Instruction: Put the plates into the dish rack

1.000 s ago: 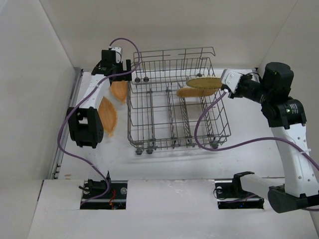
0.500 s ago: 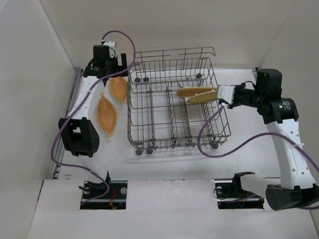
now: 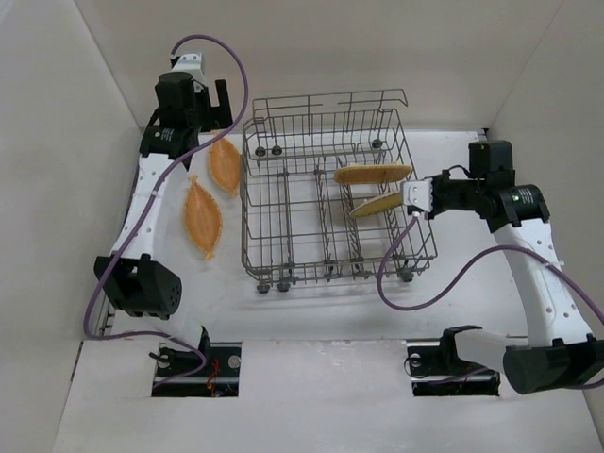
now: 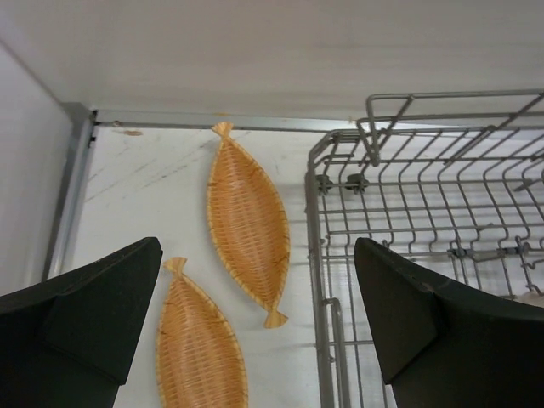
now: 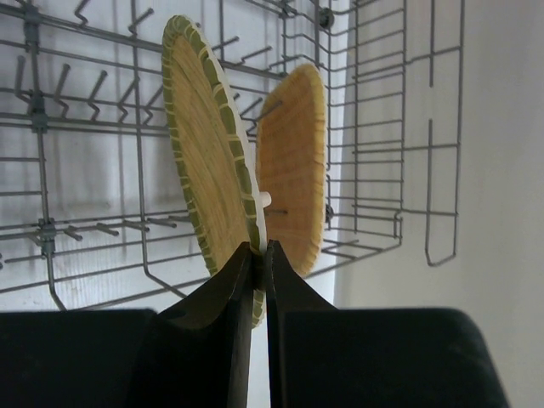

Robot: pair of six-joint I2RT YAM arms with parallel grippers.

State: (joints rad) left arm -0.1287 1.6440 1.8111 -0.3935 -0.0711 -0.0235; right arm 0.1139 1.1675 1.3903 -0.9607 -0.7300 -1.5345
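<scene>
**Right tool** (image 5: 259, 251): closed narrow on the rim of the held plate (image 5: 204, 161). This plate stands on edge, tilted, low in the right part of the dish rack (image 3: 247, 208).

**Seated plate** (image 3: 373, 174): stands on edge just beyond the held one and apart from it (contact with the tines cannot be confirmed for either).

**Left tool** (image 4: 257, 255): spread wide and empty, raised above the counter (image 3: 311, 302) near the rack's far left corner.

**Loose plates:** the far loose plate (image 4: 248, 225) and the near loose plate (image 4: 200, 348) lie flat on the counter, just left of the rack.

**Assessment:** the step in hand appears to be slotting the second of four plates.

**Next move:** this calls for settling the rim between the tines, then releasing and backing out without nudging the seated plate. The flat loose plates will likely be awkward to pinch.
</scene>
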